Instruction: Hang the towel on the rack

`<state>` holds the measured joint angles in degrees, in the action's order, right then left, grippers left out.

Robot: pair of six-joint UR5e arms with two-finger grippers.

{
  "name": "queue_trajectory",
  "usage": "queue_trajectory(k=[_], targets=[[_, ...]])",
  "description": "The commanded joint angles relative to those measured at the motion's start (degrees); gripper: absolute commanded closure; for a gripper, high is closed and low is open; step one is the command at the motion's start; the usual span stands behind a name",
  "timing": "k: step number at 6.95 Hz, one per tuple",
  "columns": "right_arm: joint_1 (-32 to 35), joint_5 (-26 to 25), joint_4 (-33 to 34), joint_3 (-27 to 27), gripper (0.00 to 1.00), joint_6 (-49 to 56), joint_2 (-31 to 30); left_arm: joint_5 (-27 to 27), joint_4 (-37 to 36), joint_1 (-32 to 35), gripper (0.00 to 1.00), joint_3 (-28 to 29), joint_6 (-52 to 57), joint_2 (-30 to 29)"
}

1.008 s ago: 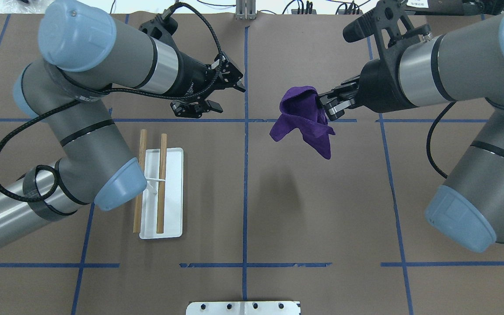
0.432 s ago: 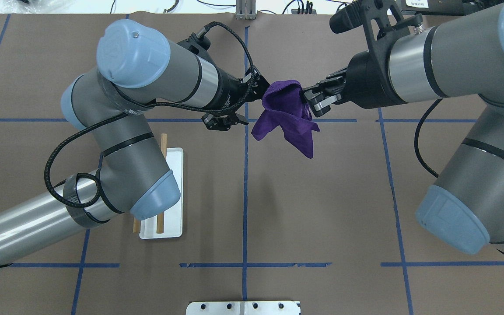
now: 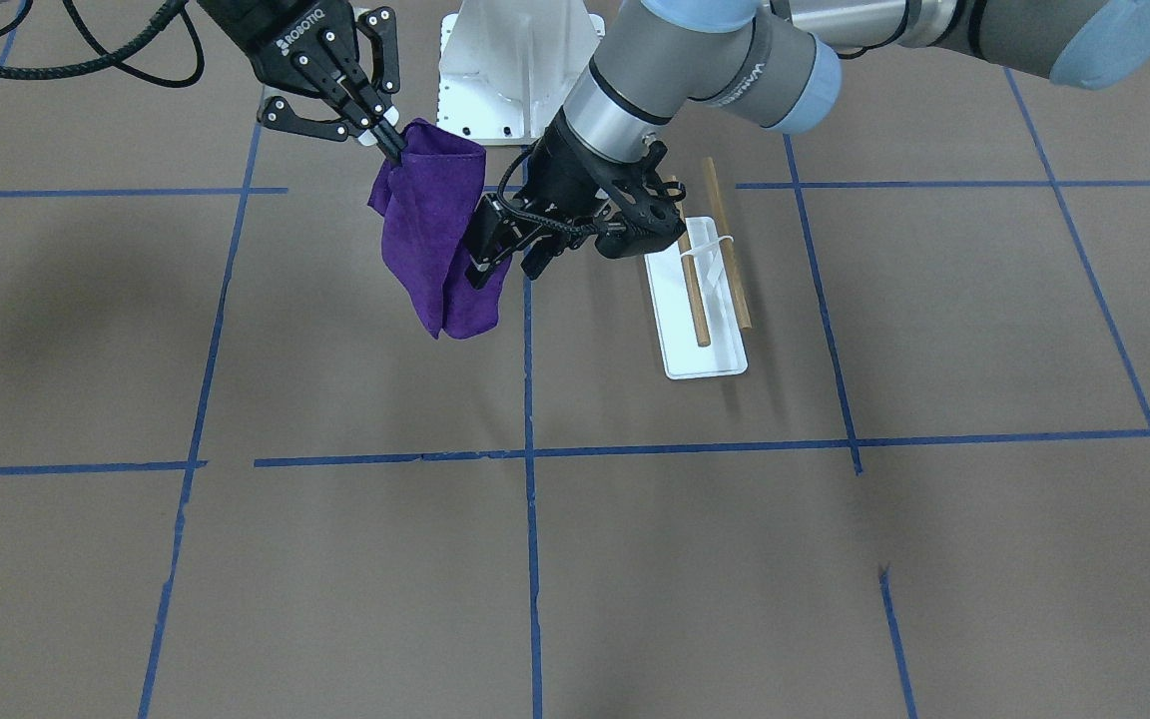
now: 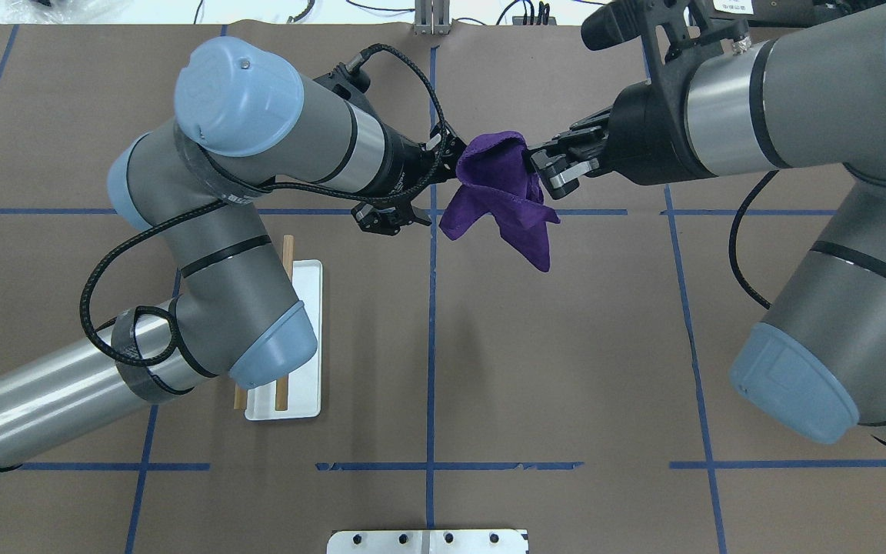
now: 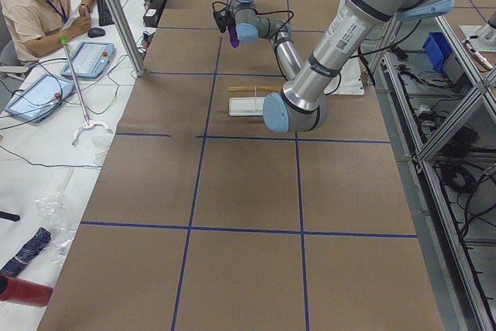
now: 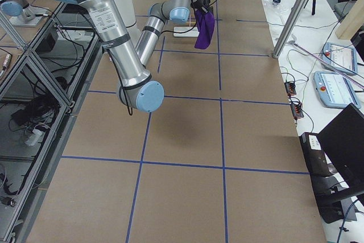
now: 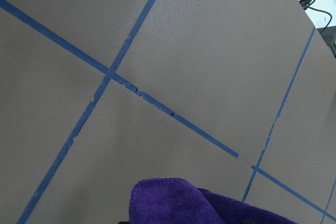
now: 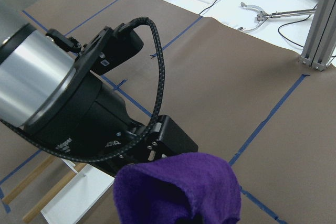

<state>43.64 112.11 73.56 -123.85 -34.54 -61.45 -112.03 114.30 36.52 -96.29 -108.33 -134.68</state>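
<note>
A purple towel (image 4: 501,196) hangs in the air from my right gripper (image 4: 537,165), which is shut on its top fold; in the front view the towel (image 3: 435,240) droops below that gripper (image 3: 385,140). My left gripper (image 4: 428,187) is open and sits against the towel's left edge, one finger touching the cloth and the other apart below it; it also shows in the front view (image 3: 505,265). The rack (image 3: 700,290), two wooden dowels over a white base, stands on the table behind the left arm. In the overhead view its base (image 4: 304,338) is mostly hidden by that arm.
A large white bolted pedestal (image 3: 520,70) stands at the robot's base; its plate (image 4: 428,541) shows at the overhead view's bottom edge. Blue tape lines cross the brown table. An operator (image 5: 39,5) sits at a side desk.
My left arm has swung right from beside the rack until its open gripper reaches the towel. My right gripper has carried the towel a little to the left.
</note>
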Motion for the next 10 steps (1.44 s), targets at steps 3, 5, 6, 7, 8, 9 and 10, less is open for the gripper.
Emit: queue_trajectory(k=[3, 5, 6, 7, 8, 9, 10], targets=[[0.1, -6.1, -1.8, 0.2, 1.0, 0.0, -0.1, -3.0, -1.5, -0.8, 0.29, -0.6, -0.8, -0.1], [0.0, -7.7, -2.3, 0.3, 1.0, -0.1, -0.2, -3.0, -2.5, -0.9, 0.31, -0.6, -2.6, -1.5], [0.0, -7.6, -2.6, 0.3, 1.0, 0.1, -0.5, -2.9, -2.5, -0.9, 0.31, -1.2, -2.4, -1.7], [-0.7, -7.3, -2.5, 0.3, 1.0, 0.4, -0.9, -2.9, -2.6, -0.9, 0.3, -1.0, -1.1, -1.0], [-1.4, -7.2, -2.6, -0.2, 1.0, 0.3, -1.4, -3.0, -5.0, -0.8, 0.3, -0.7, 3.3, -1.1], [-2.3, -7.1, -2.7, -0.5, 1.0, 0.1, -1.4, -3.1, -8.7, -0.1, 0.3, -0.8, 7.8, -1.2], [-4.1, -7.3, -3.2, -0.8, 1.0, 0.1, -1.7, -3.5, -10.0, 1.3, 0.3, -0.7, 10.1, -1.2]])
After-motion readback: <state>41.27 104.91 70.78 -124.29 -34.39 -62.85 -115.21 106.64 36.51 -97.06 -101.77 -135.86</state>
